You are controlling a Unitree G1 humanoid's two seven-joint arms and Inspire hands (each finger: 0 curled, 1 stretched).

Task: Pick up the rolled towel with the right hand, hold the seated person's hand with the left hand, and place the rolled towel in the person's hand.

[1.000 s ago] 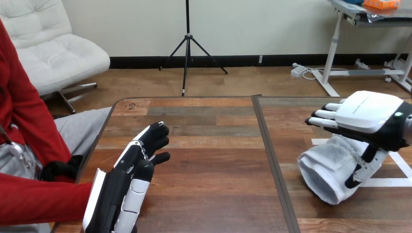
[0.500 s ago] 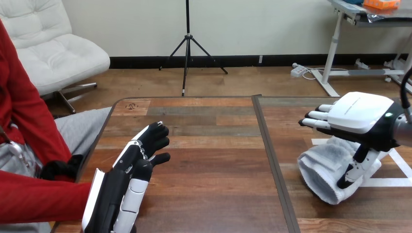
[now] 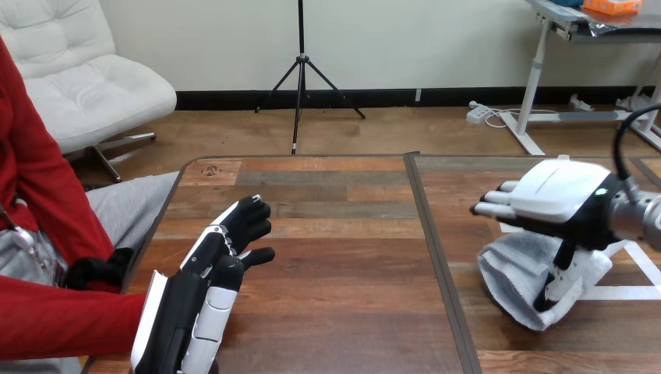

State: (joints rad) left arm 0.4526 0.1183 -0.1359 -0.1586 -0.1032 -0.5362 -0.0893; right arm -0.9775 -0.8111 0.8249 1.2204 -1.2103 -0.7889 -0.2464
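The rolled white towel (image 3: 518,276) lies on the right part of the wooden table (image 3: 335,257). My right hand (image 3: 557,195) sits on top of it. Its fingers (image 3: 491,209) reach out straight to the left past the roll, and its thumb (image 3: 560,282) hangs down against the towel's near side. My left hand (image 3: 206,292) stands open at the lower left, fingers straight and pointing away from me. The person's red-sleeved forearm (image 3: 70,319) comes up to the back of that hand. The hand at the sleeve's end is hidden behind mine.
A dark seam (image 3: 436,257) splits the tabletop into two panels. White tape lines (image 3: 635,290) mark the table under and to the right of the towel. A dark shape (image 3: 101,269), perhaps the person's other hand, rests by the table's left edge.
My right hand has moved left and down onto the towel, and the roll looks pressed flatter under it. My left hand and the person's arm have stayed where they were.
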